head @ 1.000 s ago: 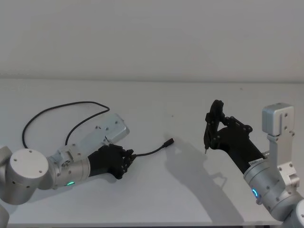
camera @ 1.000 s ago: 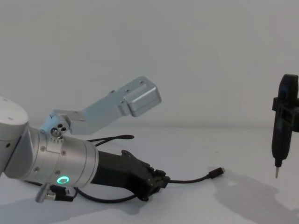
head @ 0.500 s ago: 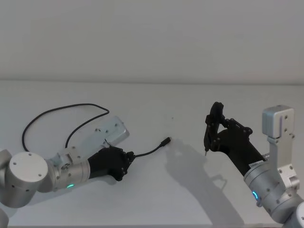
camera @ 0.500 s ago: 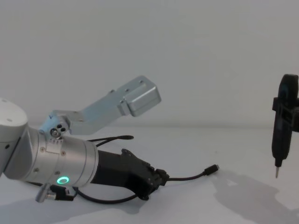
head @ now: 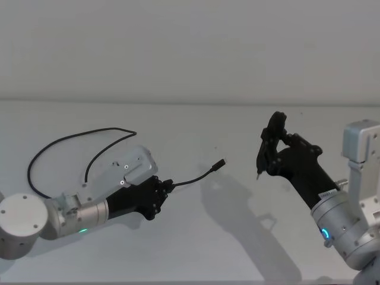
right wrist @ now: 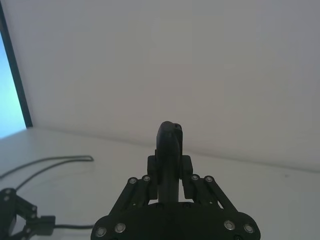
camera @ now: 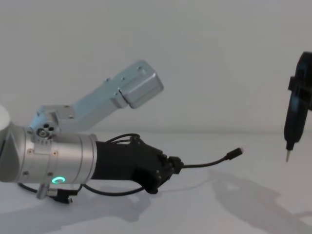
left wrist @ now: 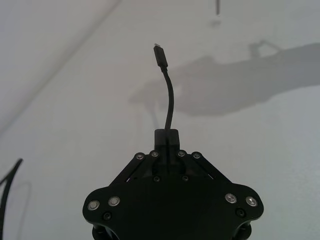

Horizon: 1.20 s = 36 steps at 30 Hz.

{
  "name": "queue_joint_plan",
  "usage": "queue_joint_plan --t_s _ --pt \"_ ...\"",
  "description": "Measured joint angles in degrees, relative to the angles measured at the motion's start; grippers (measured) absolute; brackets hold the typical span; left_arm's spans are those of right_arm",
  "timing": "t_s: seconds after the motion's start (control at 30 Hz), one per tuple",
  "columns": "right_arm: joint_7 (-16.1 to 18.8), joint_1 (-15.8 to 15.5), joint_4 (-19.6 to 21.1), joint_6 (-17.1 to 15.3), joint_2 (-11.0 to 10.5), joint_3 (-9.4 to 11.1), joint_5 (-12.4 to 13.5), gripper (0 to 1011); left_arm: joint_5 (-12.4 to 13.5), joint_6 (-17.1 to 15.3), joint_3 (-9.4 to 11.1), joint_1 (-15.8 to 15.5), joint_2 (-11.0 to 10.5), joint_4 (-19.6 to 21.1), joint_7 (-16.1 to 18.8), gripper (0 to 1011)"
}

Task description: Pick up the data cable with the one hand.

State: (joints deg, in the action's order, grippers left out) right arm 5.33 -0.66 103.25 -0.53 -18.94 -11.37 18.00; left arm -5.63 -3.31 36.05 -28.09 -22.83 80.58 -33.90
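Note:
The data cable (head: pixel 193 176) is a thin black cord, and my left gripper (head: pixel 168 184), the one hand, is shut on it. The hand sits on a silver arm with a green ring light (camera: pixel 58 180). The cable's short free end arches off the table to a plug (camera: pixel 235 154) with a silvery tip (left wrist: pixel 157 47). Its long part loops over the table (head: pixel 196 237) behind the arm (head: pixel 59 141). In the left wrist view the fingertips (left wrist: pixel 166 136) pinch the cord. To the right, my right gripper (head: pixel 274 155) is shut on a black pen-like tool (camera: pixel 297 112), tip down above the table.
The white table runs back to a plain white wall. The silver camera bracket (camera: pixel 122 92) on the left arm sticks up above the hand. A shadow of the right arm (head: pixel 237 208) lies on the table between the two arms.
The left hand has risen and shifted slightly right with the cable in it, and the plug end now hangs higher and further right. The right arm with its tool moved up a little.

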Motion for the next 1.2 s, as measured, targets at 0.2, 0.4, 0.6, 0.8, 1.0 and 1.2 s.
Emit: queue_joint_plan --t_s 0.2,0.4,0.6,0.8,1.0,1.2 --pt "1.0 0.37 1.41 0.77 0.44 1.13 1.59 275 -0.03 4.56 -0.2 0.17 -1.36 1.02 -1.22 29" --pt "1.95 1.19 2.41 1.4 0.8 2.11 2.83 274 -0.12 7.45 -0.3 0.29 -2.32 1.77 -2.07 31" --pt "2.95 2.0 2.68 1.86 1.31 2.81 4.01 274 -0.19 8.9 -0.34 0.35 -2.79 2.15 -2.47 29" --pt "3.96 2.69 2.14 2.08 2.08 3.29 5.48 274 -0.24 9.88 -0.37 0.38 -3.14 2.4 -2.76 29" --pt "4.99 3.18 1.13 2.07 2.84 3.58 6.95 275 -0.27 10.54 -0.4 0.41 -3.34 2.57 -2.94 29" --pt "5.67 3.5 0.31 1.9 3.26 3.63 7.97 275 -0.31 10.96 -0.43 0.44 -3.48 2.66 -3.04 29"
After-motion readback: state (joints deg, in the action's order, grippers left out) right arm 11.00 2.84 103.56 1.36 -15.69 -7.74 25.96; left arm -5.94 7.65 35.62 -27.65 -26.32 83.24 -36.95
